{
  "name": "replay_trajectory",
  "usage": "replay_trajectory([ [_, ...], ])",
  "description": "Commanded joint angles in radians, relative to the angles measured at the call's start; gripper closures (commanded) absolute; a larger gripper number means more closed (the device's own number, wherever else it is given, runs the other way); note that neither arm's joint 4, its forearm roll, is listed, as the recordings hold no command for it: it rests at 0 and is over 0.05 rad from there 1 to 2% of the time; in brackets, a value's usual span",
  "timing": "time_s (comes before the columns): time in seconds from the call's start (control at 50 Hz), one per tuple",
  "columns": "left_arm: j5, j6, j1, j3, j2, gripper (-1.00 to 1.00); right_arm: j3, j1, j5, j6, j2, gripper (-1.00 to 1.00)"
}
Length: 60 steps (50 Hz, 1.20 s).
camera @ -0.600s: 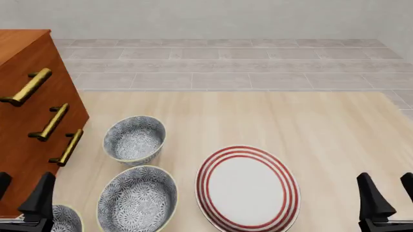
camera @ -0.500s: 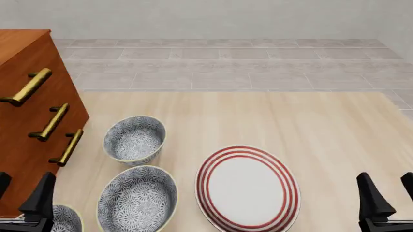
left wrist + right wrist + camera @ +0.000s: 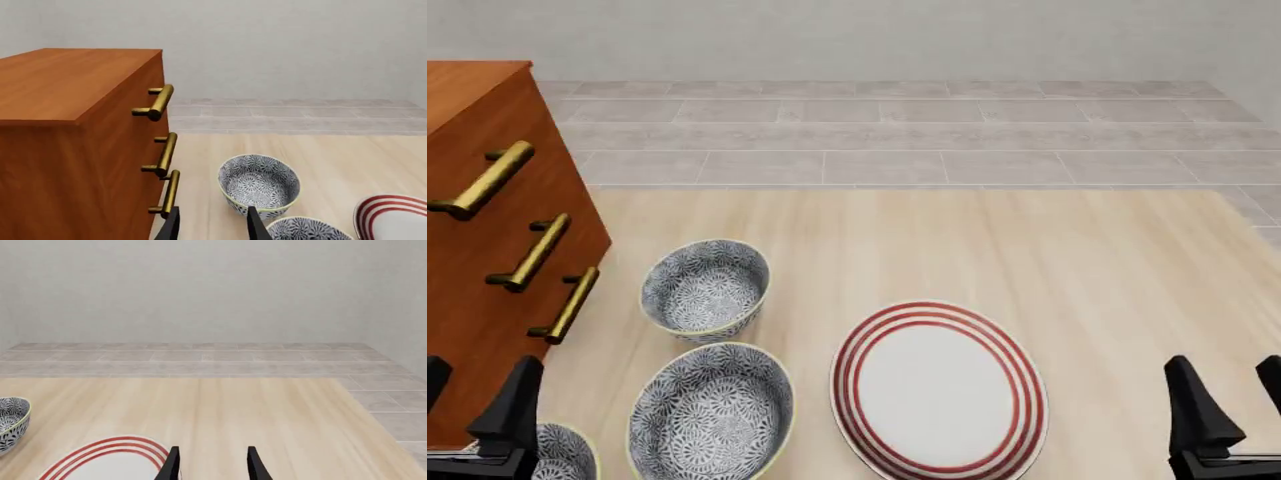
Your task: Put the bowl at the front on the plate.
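Three blue-and-white floral bowls stand left of the plate, a large white one with red rings. The bowl nearest the table's front edge shows only partly at the bottom left, right beside my left gripper, which is open and empty. A second bowl lies between it and the plate, and a third bowl stands farther back. My right gripper is open and empty, to the right of the plate. The left wrist view shows the far bowl, the middle bowl and the plate's rim.
A wooden dresser with brass handles stands at the table's left side, close to the left arm and the bowls. In the right wrist view the plate's rim lies by the left finger of the open right gripper.
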Motion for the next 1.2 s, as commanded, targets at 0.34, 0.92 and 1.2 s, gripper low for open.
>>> replay_trajectory([
  [0.34, 0.54, -0.108, -0.047, -0.347, 0.261, -1.0, 0.001, 0.0, 0.001, 0.0, -0.002, -1.0],
  [0.92, 0.942, -0.49, -0.166, -0.392, 0.301, -1.0, 0.001, 0.0, 0.001, 0.0, -0.002, -1.0],
  [1.2, 0.949, -0.496, -0.132, -0.323, 0.312, -1.0, 0.001, 0.0, 0.001, 0.0, -0.002, -1.0],
])
